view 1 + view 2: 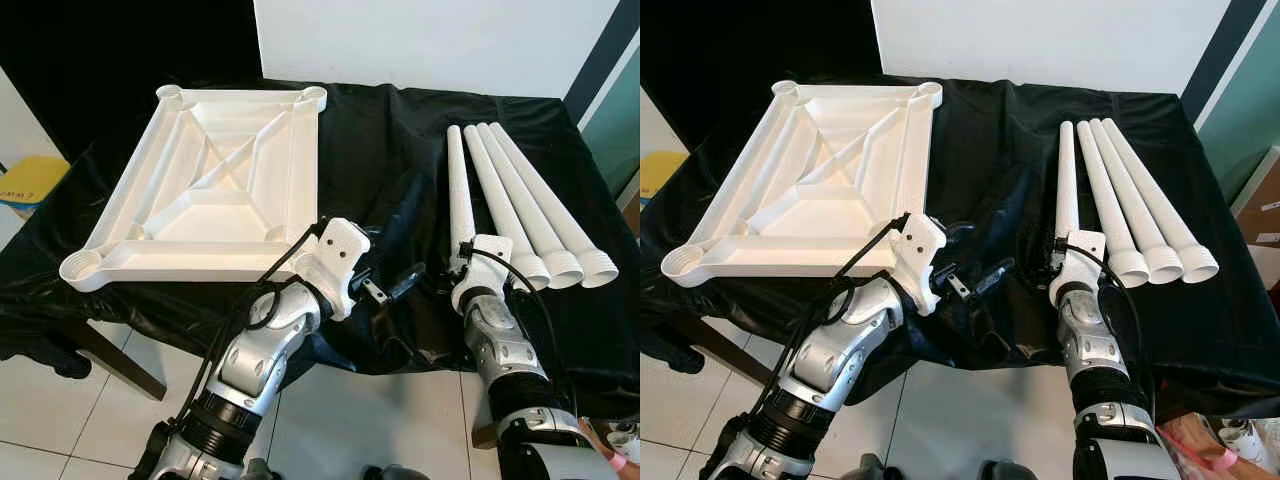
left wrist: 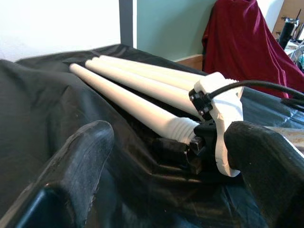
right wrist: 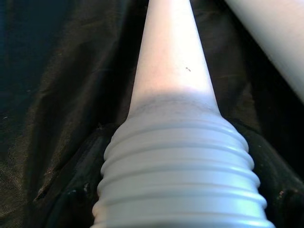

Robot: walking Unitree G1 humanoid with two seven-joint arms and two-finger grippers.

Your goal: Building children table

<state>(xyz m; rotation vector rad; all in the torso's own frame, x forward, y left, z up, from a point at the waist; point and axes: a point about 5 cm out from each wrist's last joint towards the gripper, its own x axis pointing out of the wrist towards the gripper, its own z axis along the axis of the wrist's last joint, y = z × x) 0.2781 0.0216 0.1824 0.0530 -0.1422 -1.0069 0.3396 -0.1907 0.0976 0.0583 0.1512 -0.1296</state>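
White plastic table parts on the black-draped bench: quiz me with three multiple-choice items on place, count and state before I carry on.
1. Where does the white square plastic tabletop lie?
A. on the robot's left part of the black cloth-covered bench
B. on the robot's right part
C. on the floor

2. How many white tapered plastic table legs are on the bench?
A. two
B. four
C. six

3. What is the right gripper doing?
A. hanging idle below the bench
B. touching the tabletop
C. closed around the threaded end of the leftmost leg

Key:
1 A, the tabletop lies upside down, ribs up, on the left in the eye views.
2 B, four legs lie side by side.
3 C, the right wrist view shows the threaded end between its fingers; the left gripper hovers open beside it.
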